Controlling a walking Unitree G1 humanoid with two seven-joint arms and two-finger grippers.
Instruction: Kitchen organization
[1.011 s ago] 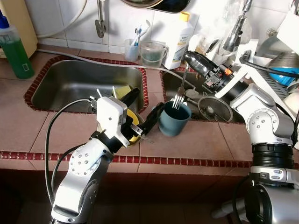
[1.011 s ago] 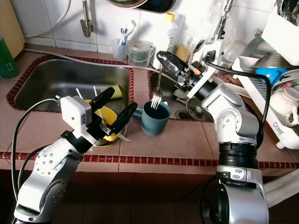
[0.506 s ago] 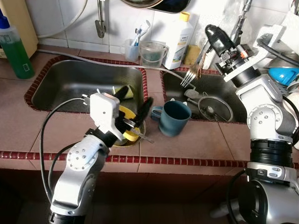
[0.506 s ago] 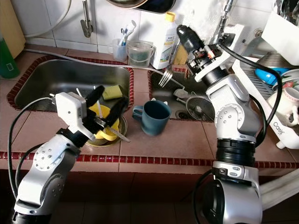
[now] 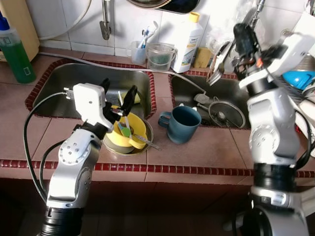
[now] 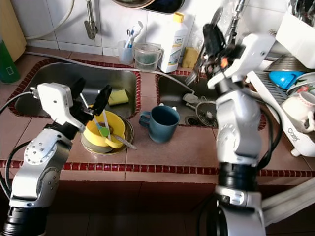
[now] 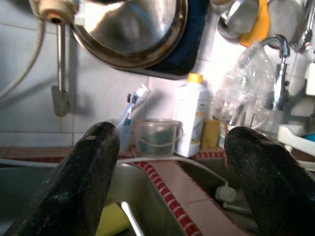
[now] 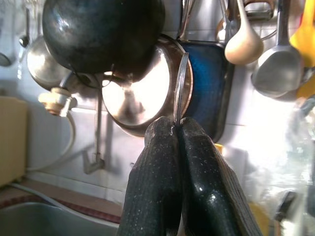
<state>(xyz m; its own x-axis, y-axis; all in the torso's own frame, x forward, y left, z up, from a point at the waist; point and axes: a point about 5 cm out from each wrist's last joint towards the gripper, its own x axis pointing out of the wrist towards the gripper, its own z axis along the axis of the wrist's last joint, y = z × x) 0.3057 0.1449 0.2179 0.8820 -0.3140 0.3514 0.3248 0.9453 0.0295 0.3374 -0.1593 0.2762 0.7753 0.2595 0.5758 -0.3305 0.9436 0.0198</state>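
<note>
The right gripper [image 8: 176,129] is up high near the tap, and its fingers are pinched tight on a fork [image 8: 180,86]. I think the fork is being carried to the dish rack [image 5: 302,59] on the right, so next it must be lowered in gently. The left gripper [image 6: 91,96] hangs with fingers spread wide over the yellow bowl [image 6: 103,130], which has spoons in it. A blue mug [image 5: 183,124] stands beside the bowl. The tap and hanging pans crowd the way.
</note>
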